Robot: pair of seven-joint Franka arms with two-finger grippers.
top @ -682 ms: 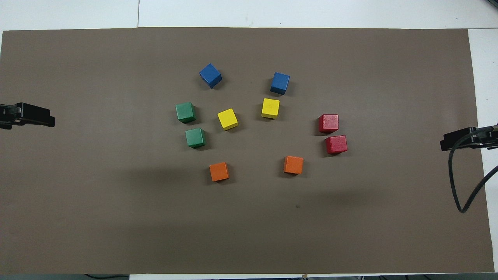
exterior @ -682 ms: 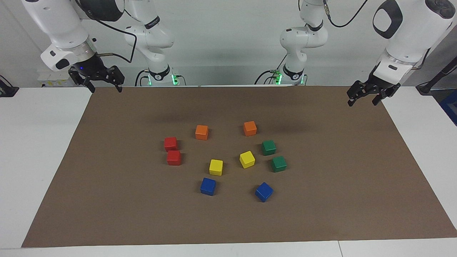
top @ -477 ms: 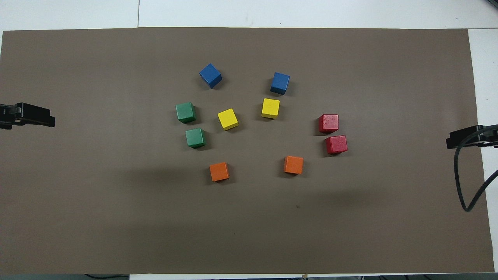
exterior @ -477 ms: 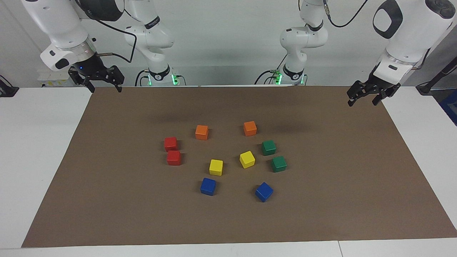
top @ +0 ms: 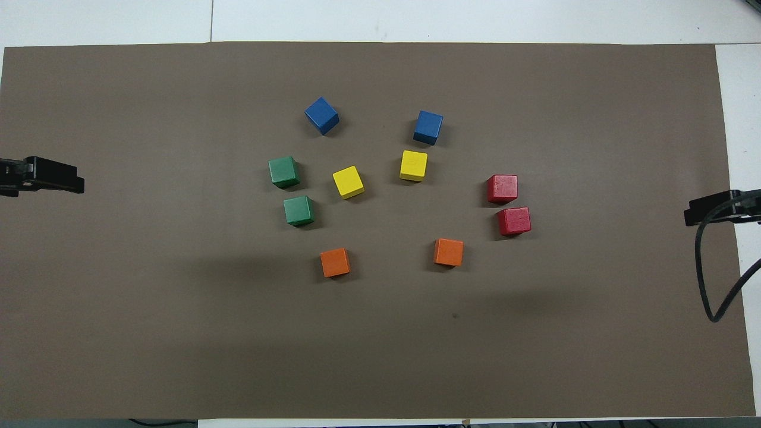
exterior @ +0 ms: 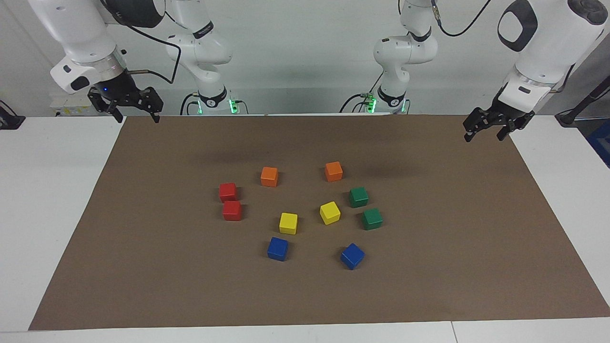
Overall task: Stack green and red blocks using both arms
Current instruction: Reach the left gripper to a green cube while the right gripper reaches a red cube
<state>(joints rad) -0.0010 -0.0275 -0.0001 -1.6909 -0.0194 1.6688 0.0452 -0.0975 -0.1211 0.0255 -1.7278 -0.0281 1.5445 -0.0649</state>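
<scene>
Two red blocks lie side by side on the brown mat, toward the right arm's end; in the overhead view they are red blocks. Two green blocks lie close together toward the left arm's end, green blocks from above. My right gripper hangs open and empty over the middle of the mat's right edge. Over the middle of the left edge my left gripper is open and empty too. Neither gripper touches a block.
Among the red and green blocks lie two orange cubes nearer the robots, two yellow cubes in the middle and two blue cubes farthest out. A black cable loops by the right gripper.
The right gripper has drifted slightly outward toward its end of the table. The left gripper and all blocks stay put.
</scene>
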